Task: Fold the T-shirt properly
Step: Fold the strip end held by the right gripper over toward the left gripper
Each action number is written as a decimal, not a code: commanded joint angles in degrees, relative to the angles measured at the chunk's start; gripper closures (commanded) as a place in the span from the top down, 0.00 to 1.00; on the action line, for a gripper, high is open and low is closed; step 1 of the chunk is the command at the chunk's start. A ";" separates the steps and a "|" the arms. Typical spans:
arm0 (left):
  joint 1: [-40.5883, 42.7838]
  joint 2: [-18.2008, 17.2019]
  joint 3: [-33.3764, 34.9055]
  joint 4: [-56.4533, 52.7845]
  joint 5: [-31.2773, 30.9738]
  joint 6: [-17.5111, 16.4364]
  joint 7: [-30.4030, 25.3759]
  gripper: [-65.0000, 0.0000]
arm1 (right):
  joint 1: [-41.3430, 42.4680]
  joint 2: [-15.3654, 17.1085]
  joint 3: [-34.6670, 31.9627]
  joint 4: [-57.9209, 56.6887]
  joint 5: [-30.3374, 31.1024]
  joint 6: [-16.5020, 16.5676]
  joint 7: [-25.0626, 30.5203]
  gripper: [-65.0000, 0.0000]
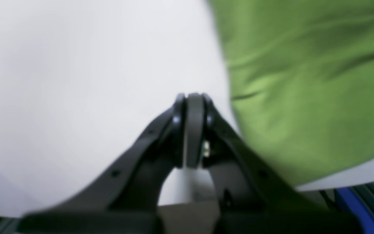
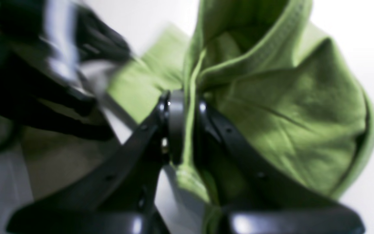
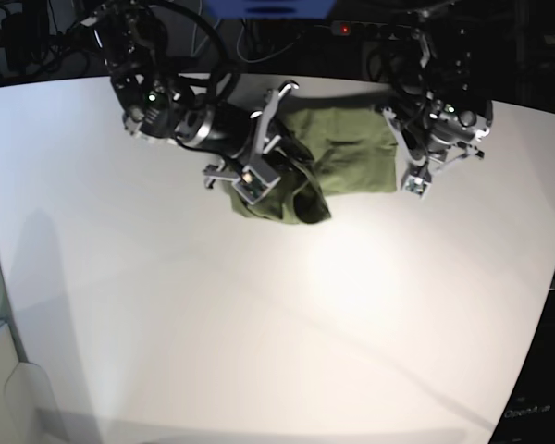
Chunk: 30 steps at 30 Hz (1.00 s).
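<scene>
The green T-shirt (image 3: 351,157) lies bunched at the back of the white table (image 3: 259,324), its left part pulled up into a hanging lump. My right gripper (image 2: 183,100) is shut on a fold of the T-shirt (image 2: 287,107), with a hemmed edge running between its fingers. In the base view this gripper (image 3: 262,185) is at the shirt's left end. My left gripper (image 1: 194,97) is shut with nothing between its fingers, over bare table just right of the T-shirt (image 1: 304,81). In the base view it (image 3: 414,183) hangs by the shirt's right edge.
Dark equipment and cables (image 3: 259,28) crowd the table's back edge. A blurred black arm (image 2: 44,71) fills the upper left of the right wrist view. A blue part (image 1: 352,208) shows at the lower right of the left wrist view.
</scene>
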 commanded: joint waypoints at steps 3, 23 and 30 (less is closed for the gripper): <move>-0.43 0.14 2.74 1.26 -0.61 -0.10 0.07 0.02 | 1.37 -1.61 -0.59 1.01 0.77 -0.09 1.03 0.00; -4.82 2.96 3.27 0.82 -0.61 -0.10 -0.37 0.02 | 9.64 -3.80 -7.53 0.83 0.77 -0.09 -11.10 0.01; -4.29 3.66 3.00 1.87 -0.61 -0.10 -0.37 0.02 | 12.27 -4.16 -10.79 -3.39 0.77 -0.09 -11.10 0.01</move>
